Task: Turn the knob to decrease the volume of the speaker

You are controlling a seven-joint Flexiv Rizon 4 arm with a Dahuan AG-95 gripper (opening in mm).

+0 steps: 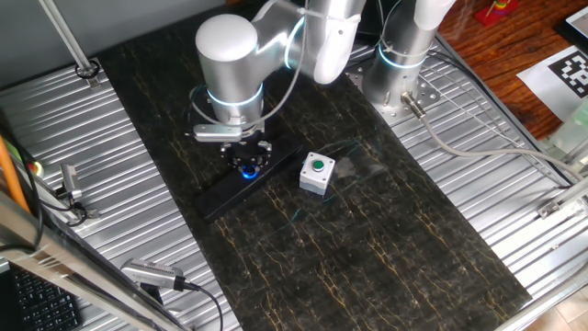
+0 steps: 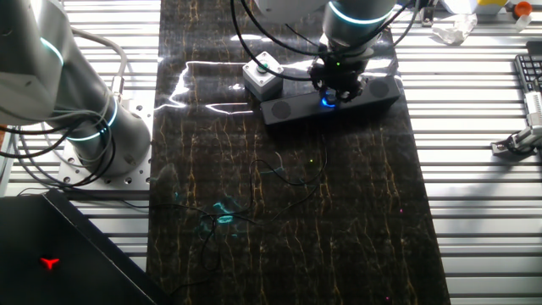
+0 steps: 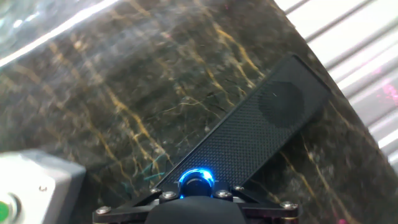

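The speaker (image 1: 223, 196) is a long flat black bar lying on the dark marbled mat; it also shows in the other fixed view (image 2: 378, 91) and the hand view (image 3: 261, 127). The knob (image 3: 196, 181) is a small black dial ringed in blue light at the middle of the bar. Its glow shows under the hand in both fixed views (image 1: 249, 172) (image 2: 326, 103). My gripper (image 1: 248, 164) (image 2: 333, 91) (image 3: 196, 190) points straight down onto the knob, with its dark fingers closed around it. The fingertips themselves are mostly hidden by the hand.
A white box with a green button (image 1: 317, 173) (image 2: 262, 74) (image 3: 28, 190) stands right beside the speaker near one end. The arm's base (image 1: 400, 64) stands at the back. Ribbed metal table (image 1: 110, 165) flanks the mat. Cables and clamps lie at the left edge.
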